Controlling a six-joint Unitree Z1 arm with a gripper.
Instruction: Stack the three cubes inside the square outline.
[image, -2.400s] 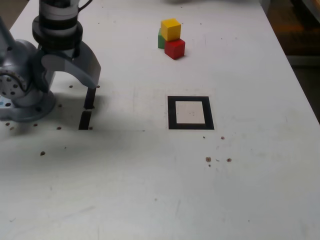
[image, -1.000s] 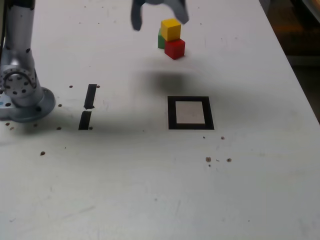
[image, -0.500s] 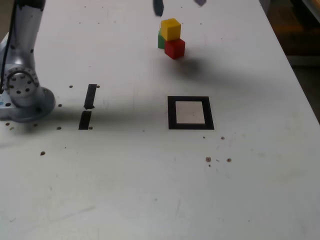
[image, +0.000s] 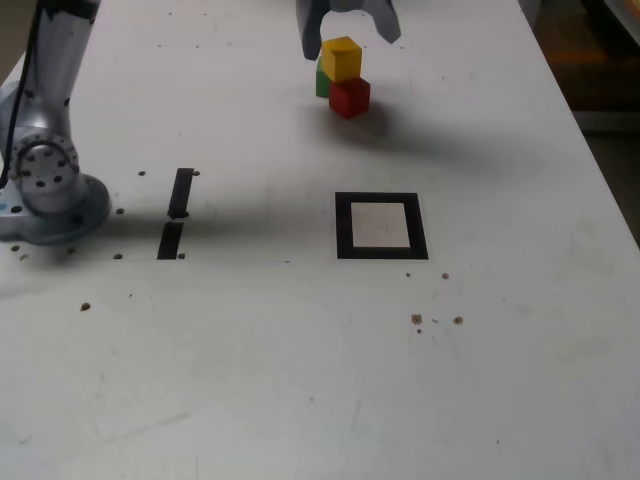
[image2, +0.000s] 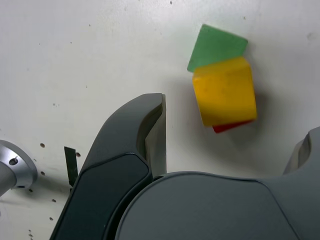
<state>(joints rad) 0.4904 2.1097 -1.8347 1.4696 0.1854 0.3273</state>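
The three cubes sit clustered at the far side of the table. The yellow cube (image: 341, 58) rests on top, over the green cube (image: 321, 81) behind and the red cube (image: 350, 98) in front. My gripper (image: 350, 34) hangs open just above them, its jaws on either side of the yellow cube and holding nothing. In the wrist view the yellow cube (image2: 225, 97) covers most of the red cube (image2: 227, 128) and an edge of the green cube (image2: 216, 45), with one finger (image2: 150, 130) beside them. The square outline (image: 343, 226) lies nearer, with nothing inside it.
The arm's grey base (image: 45, 185) stands at the exterior view's left. Two short black strips (image: 181, 192) lie beside it. Small dark specks (image: 417, 319) dot the table in front of the square. The table edge runs along the exterior view's right.
The gripper has swung from the exterior view's left to over the cubes and has risen, and both fingers now flank the yellow cube. The cubes have not moved.
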